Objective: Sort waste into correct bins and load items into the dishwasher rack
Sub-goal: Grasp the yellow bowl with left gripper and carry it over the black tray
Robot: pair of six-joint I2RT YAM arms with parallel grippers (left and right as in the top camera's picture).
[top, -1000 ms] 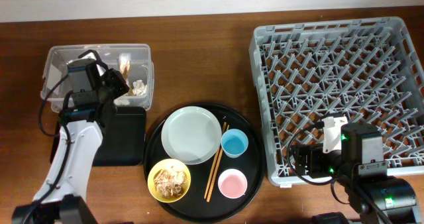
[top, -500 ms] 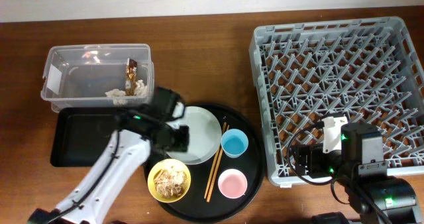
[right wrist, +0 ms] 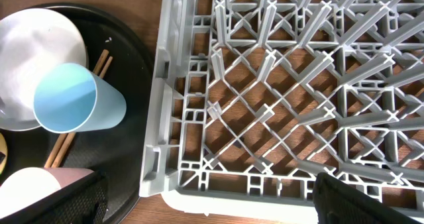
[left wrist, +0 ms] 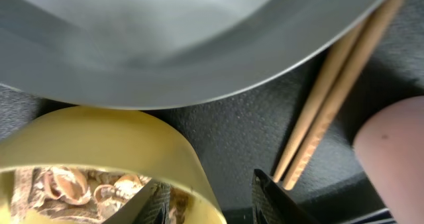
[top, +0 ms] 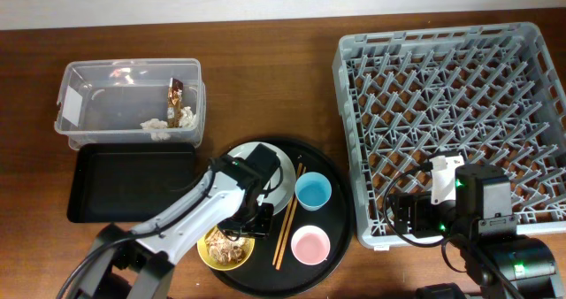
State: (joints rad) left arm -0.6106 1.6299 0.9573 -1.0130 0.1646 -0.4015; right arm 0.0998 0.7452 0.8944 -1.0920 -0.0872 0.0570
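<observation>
— What kind of place is this looking like?
— A robotics lab that is standing in for a kitchen dish station. Robot arms [top: 177, 221] are sitting at a plain wooden table [top: 265, 78].
— And the kitchen part?
— A grey dishwasher rack [top: 424, 35] is lying on it beside a clear tub [top: 106, 104] and a black tray [top: 133, 180].

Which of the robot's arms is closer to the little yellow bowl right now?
Left. The left gripper straddles the yellow bowl at its rim, open. The right gripper sits off by the dishwasher rack, at its near corner, well away from the bowl.
</observation>
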